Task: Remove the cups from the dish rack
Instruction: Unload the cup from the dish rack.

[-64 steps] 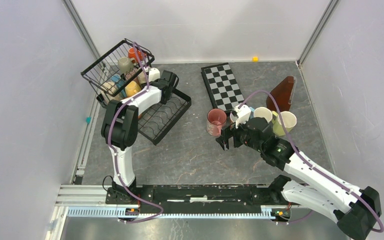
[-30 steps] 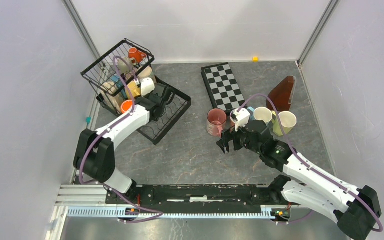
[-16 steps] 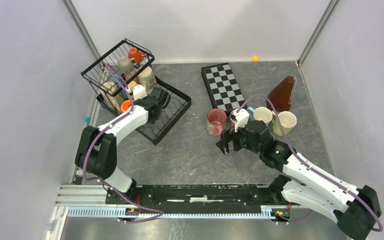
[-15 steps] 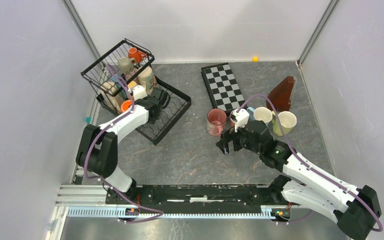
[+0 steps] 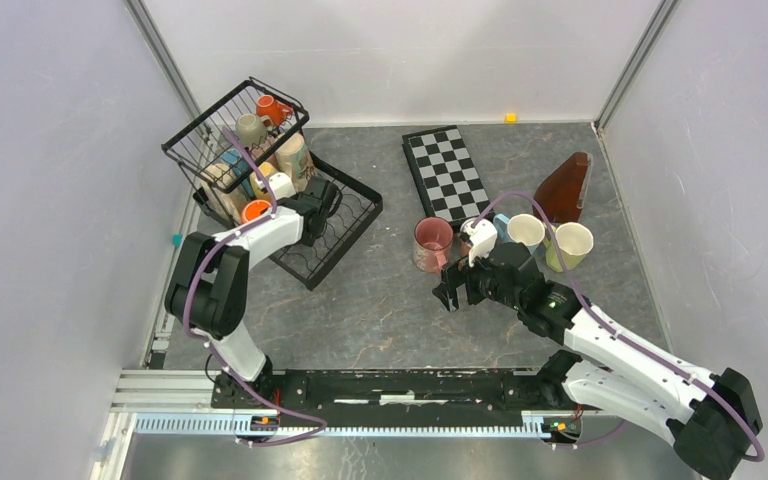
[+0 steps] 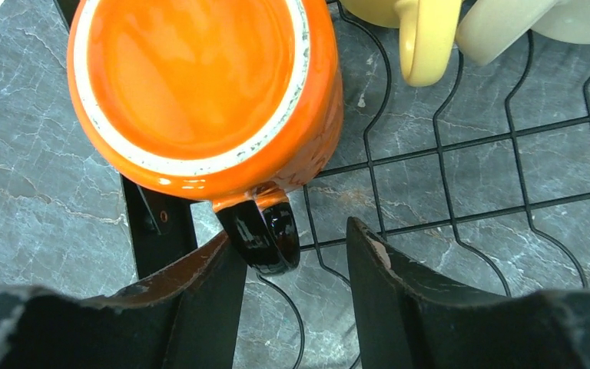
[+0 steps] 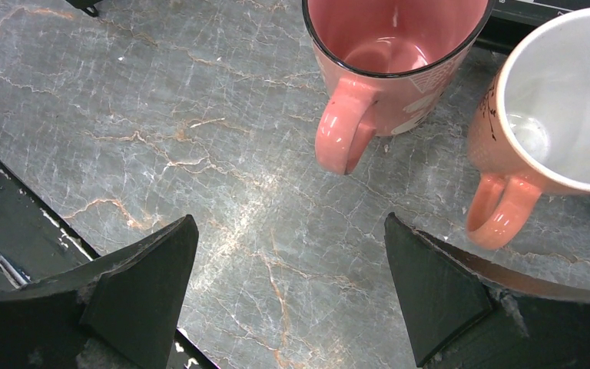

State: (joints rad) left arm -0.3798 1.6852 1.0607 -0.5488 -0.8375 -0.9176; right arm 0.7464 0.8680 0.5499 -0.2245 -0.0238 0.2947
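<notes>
The black wire dish rack (image 5: 345, 225) stands at the back left, and its basket part (image 5: 210, 135) holds several mugs. In the left wrist view an upside-down orange mug (image 6: 200, 84) sits at the rack's edge. Its black handle (image 6: 261, 234) lies between the jaws of my left gripper (image 6: 290, 234), against the left finger, and the jaws are open. That mug also shows in the top view (image 5: 255, 211), beside my left gripper (image 5: 282, 205). My right gripper (image 7: 290, 223) is open and empty above the table, near a pink mug (image 7: 396, 54) and a salmon mug (image 7: 553, 123).
A yellow mug handle (image 6: 426, 38) and a cream mug (image 6: 507, 23) lie on the rack wires (image 6: 445, 154). On the table are the pink mug (image 5: 432, 243), cream mugs (image 5: 526, 230), a checkerboard (image 5: 445, 172) and a brown wedge (image 5: 565, 188).
My left gripper has drawn back from the basket to the orange mug at the rack's near-left edge. The left elbow swung left. The right arm has barely moved.
</notes>
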